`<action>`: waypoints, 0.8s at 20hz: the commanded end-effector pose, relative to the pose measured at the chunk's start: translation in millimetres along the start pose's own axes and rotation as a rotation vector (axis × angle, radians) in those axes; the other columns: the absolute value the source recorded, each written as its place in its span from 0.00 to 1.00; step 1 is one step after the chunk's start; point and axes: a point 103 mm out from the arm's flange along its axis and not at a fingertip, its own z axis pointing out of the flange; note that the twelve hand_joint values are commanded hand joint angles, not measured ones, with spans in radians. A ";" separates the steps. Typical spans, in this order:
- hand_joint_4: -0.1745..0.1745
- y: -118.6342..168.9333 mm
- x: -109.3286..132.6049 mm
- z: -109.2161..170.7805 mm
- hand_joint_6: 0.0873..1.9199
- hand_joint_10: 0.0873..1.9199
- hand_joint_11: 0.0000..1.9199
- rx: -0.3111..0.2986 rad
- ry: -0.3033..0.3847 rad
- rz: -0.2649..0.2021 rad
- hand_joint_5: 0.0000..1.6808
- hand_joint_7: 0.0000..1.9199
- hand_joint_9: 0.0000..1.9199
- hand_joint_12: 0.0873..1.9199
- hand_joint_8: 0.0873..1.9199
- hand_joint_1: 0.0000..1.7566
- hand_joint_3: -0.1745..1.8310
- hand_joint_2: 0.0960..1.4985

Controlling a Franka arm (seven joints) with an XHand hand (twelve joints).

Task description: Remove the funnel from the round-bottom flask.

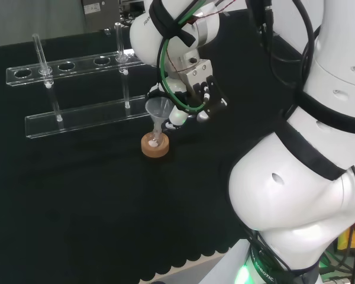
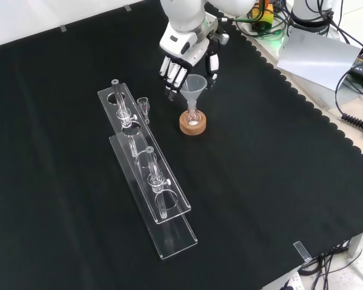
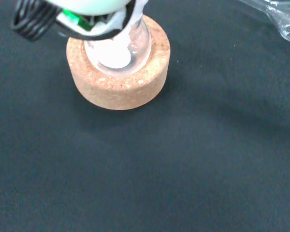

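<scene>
A clear funnel [image 1: 158, 110] [image 2: 194, 86] stands with its stem in a small round-bottom flask [image 1: 156, 138] [image 2: 193, 119] [image 3: 117, 47]. The flask sits on a cork ring [image 1: 155, 146] [image 2: 193, 124] [image 3: 119, 72] and holds something white at its bottom. My hand [image 1: 192, 94] [image 2: 184, 60] hovers at the funnel's cone. In the front view its fingers [image 2: 171, 74] hang fairly straight on the cone's left and the thumb [image 2: 212, 63] on its right, apart from the glass.
A long clear rack [image 1: 77, 71] [image 2: 146, 169] with holes and a few upright tubes stands beyond the flask in the head view, left of it in the front view. A small clear piece [image 2: 143, 105] stands beside the rack. The arm's white links [image 1: 307, 148] rise at the right.
</scene>
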 end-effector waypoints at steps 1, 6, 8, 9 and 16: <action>0.41 -3.8 9.4 -12.1 0.00 0.22 0.29 -0.157 -0.056 -0.016 0.32 0.24 0.48 0.67 0.32 0.54 0.42 0.41; 0.41 -7.3 9.9 -31.9 0.04 0.20 0.31 -0.173 -0.084 -0.032 0.40 0.28 0.51 0.65 0.31 0.54 0.43 0.43; 0.41 -9.0 9.2 -41.8 0.04 0.20 0.31 -0.177 -0.089 -0.033 0.41 0.28 0.51 0.65 0.31 0.54 0.43 0.43; 0.41 -9.9 8.7 -47.0 0.04 0.20 0.31 -0.177 -0.093 -0.034 0.41 0.28 0.51 0.65 0.31 0.54 0.43 0.43; 0.42 -17.8 10.0 -76.8 0.05 0.19 0.31 -0.104 -0.122 -0.033 0.40 0.27 0.50 0.65 0.30 0.54 0.43 0.43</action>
